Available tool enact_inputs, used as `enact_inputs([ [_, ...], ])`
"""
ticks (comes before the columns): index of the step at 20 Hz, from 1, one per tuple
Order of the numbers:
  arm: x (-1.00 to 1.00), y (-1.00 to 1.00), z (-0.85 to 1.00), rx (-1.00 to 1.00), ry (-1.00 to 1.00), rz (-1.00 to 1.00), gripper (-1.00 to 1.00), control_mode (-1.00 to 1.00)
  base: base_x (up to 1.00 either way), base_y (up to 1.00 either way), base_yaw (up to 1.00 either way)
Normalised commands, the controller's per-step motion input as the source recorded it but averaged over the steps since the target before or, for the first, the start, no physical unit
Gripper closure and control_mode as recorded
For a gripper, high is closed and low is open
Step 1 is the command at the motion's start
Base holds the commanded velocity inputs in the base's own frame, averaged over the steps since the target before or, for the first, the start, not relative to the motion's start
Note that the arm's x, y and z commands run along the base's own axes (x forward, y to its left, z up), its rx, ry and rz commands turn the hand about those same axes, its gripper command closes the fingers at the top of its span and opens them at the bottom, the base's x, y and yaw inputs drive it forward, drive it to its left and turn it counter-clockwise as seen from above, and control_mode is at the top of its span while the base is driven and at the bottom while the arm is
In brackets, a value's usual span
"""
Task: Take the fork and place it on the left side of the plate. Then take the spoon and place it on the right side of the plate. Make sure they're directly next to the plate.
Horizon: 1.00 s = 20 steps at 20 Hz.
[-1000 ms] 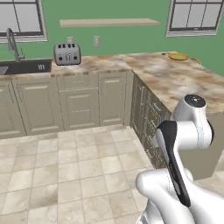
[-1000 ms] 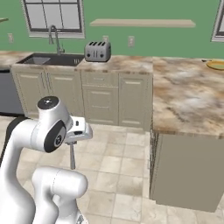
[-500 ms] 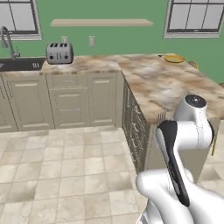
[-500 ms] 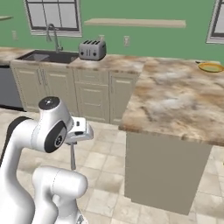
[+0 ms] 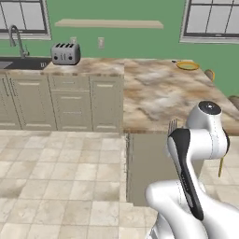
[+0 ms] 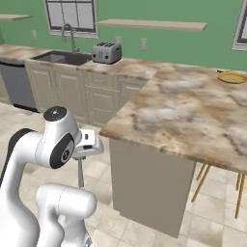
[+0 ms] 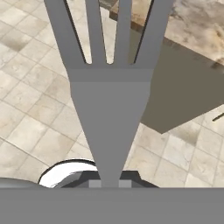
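Observation:
My gripper (image 7: 109,181) is shut on the fork (image 7: 109,100), a grey metal fork whose four tines point away from the hand camera over the tiled floor. In the right base view the gripper (image 6: 88,144) sits close to my arm, and the fork (image 6: 80,172) hangs down from it. The yellow plate (image 5: 187,66) lies at the far end of the marble peninsula counter (image 5: 158,93), well away from the gripper; it is also at the right in the right base view (image 6: 231,77). The spoon is out of view.
A toaster (image 5: 66,53) and a sink with a faucet (image 6: 65,58) stand on the back counter. The peninsula's near end panel (image 6: 149,188) faces my base. Wooden stool legs (image 6: 202,178) stand beside it. Tiled floor lies to the left.
The scene has shifted in both base views, so the base has driven. The peninsula counter is nearer. The arm holds its pose with the fork still gripped.

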Motion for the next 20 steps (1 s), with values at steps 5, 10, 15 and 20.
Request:
enact_inputs([
  [5,0.00,0.00,0.00,0.00,0.00,0.00,1.00,1.00,0.00,-1.00,0.33],
  [10,0.00,0.00,0.00,0.00,0.00,0.00,1.00,1.00,0.00,-1.00,0.29],
  [15,0.00,0.00,0.00,0.00,0.00,0.00,1.00,1.00,0.00,-1.00,0.25],
  [20,0.00,0.00,0.00,0.00,0.00,0.00,1.00,1.00,0.00,-1.00,0.22],
])
